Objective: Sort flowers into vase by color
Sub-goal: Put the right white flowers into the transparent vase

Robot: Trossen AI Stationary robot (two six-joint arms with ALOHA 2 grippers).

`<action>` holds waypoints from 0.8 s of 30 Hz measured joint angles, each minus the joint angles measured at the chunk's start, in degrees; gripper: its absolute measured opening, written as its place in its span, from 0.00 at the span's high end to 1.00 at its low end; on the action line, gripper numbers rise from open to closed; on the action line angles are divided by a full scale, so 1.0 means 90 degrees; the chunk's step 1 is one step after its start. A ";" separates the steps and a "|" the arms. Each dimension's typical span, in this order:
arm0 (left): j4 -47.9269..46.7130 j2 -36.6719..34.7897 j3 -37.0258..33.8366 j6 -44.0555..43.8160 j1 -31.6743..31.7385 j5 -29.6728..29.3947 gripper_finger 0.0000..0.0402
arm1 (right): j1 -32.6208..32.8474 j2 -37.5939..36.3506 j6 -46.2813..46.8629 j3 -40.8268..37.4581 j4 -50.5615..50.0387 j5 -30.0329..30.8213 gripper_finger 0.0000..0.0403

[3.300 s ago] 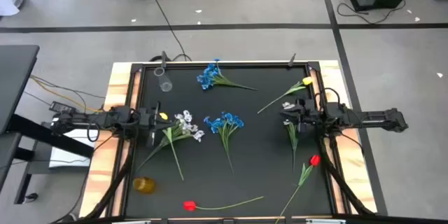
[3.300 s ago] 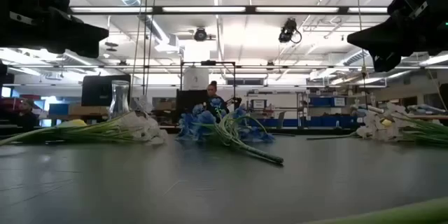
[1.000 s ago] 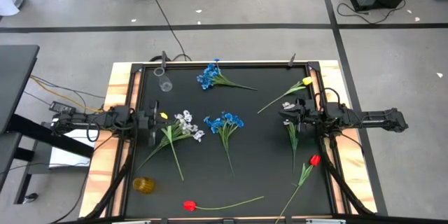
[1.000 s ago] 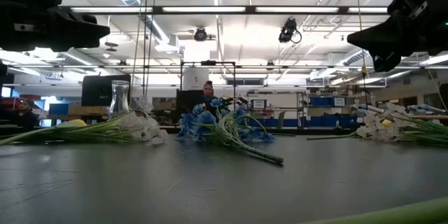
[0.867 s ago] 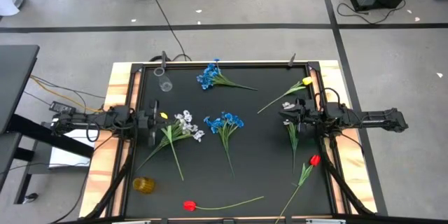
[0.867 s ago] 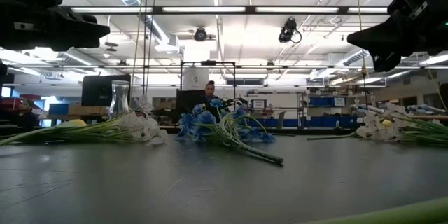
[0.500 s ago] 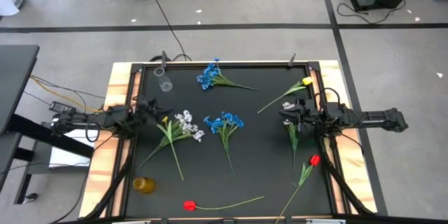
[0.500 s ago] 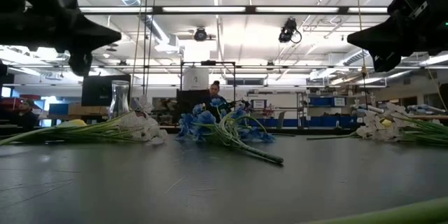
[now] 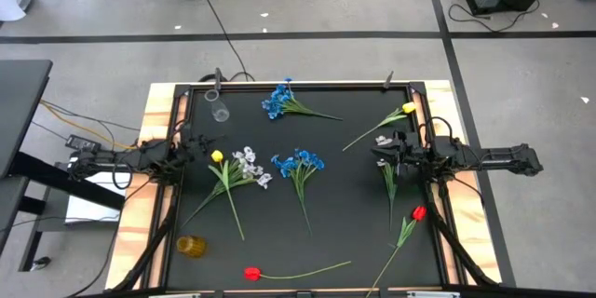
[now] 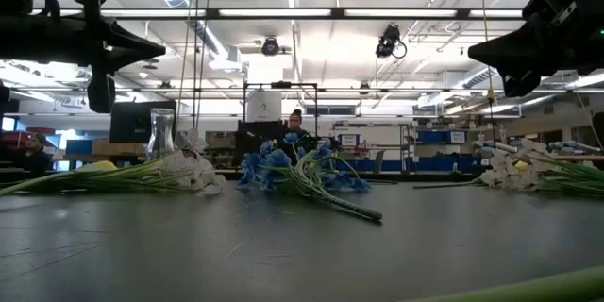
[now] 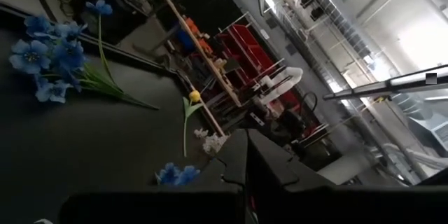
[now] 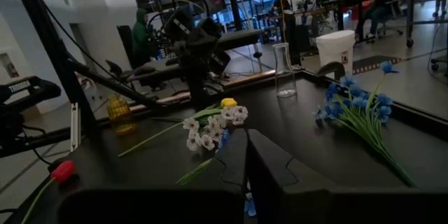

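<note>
Nothing sorted yet: every flower lies on the black mat (image 9: 345, 196) and both vases stand empty. Taking the white bunch (image 9: 247, 165) as landmark: the clear vase (image 9: 219, 110) stands beyond it toward the mat's far left corner, the amber vase (image 9: 190, 245) nearer the front left corner, one blue bunch (image 9: 300, 163) just beside it toward centre, a second blue bunch (image 9: 277, 101) farther back, a yellow tulip (image 9: 217, 156) touching or just beside it on the left-arm side. Well apart from it, on the right half, lie another yellow tulip (image 9: 408, 109), a red tulip (image 9: 418, 213), and a second red tulip (image 9: 251, 274) by the front edge. The left gripper (image 9: 193, 144) hovers above the mat just beside the yellow tulip, fingers pressed together, holding nothing. The right gripper (image 9: 384, 154) waits over the mat's right edge, fingers likewise closed and empty; green stems lie under it. Judged step: start of the first pick, right arm poised over the white-flowered bunch at the mat's right edge. Next move calls for parting the fingers, dropping onto the stems of that bunch, closing, then carrying it bloom-up to a vase
</note>
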 joint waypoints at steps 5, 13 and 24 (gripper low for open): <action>-0.0011 0.0000 -0.0002 0.0036 -0.0005 0.0276 0.96 | -0.0001 0.0000 0.0000 0.0000 0.0000 0.0000 0.95; -0.0315 0.0005 -0.0001 0.0369 -0.0146 0.0444 0.96 | -0.0001 0.0002 0.0000 0.0000 0.1064 0.0039 0.95; -0.0688 0.0693 0.0321 0.0357 -0.0582 0.0517 0.96 | -0.0006 -0.0002 0.0487 0.0002 0.3265 0.1541 0.95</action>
